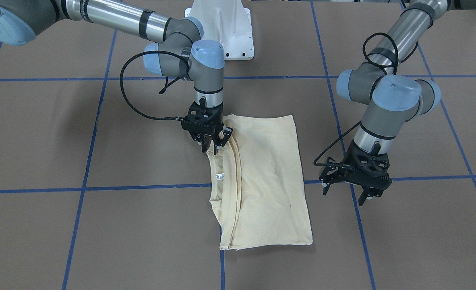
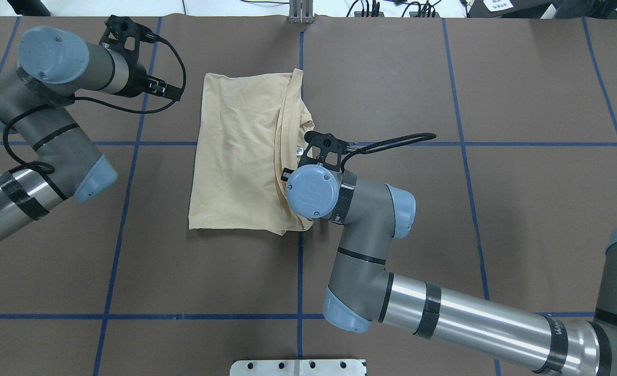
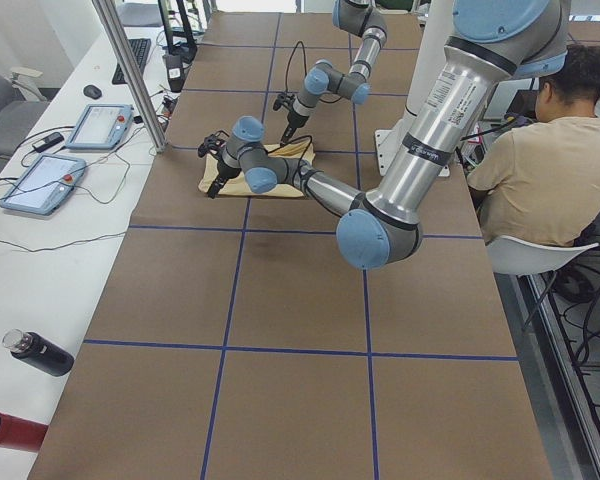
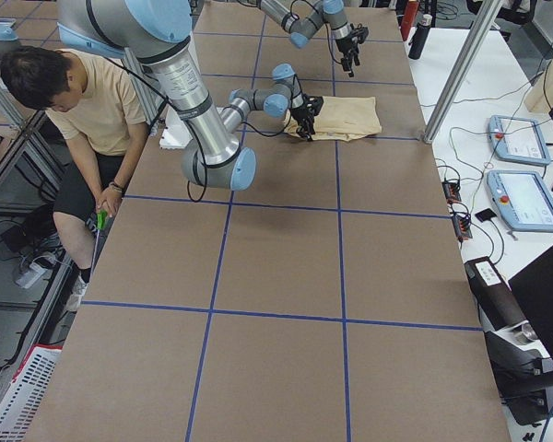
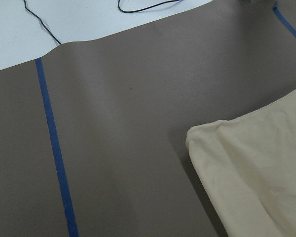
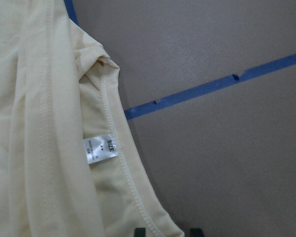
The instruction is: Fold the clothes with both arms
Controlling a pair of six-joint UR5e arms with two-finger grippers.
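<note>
Looking from across the table [image 1: 101, 233], the shirt [image 1: 270, 181] lies flat in the middle, folded into a long shape with its picture hidden. The right pincer [image 1: 213, 147] is down at the neck side of the shirt, near the small white label [image 1: 220, 176]. I think it is there to grab that edge, because that side looks bumpy and not neat. The left pincer [image 1: 344, 195] hangs just beside the other long edge, open wide and holding nothing. It seems to be waiting for its turn.

From above, the right arm [image 2: 444, 313] covers its own pincer, so the fingers are hidden. The left pincer is near a far corner of the shirt and is not touching it.

From the two ends of the table, the shirt and both pincers are too small to tell much.

The left wrist camera sees only a corner of the shirt and the brown table, with no fingers. That fits a pincer parked off to the side.

The right wrist camera shows the neck hem and the label close up. Two black fingertips [image 6: 139, 232] peek in at the bottom, one on each side of the hem, with a gap between them. So this pincer is open around the hem and has not pinched it yet. Closing on it looks like the next step.
</note>
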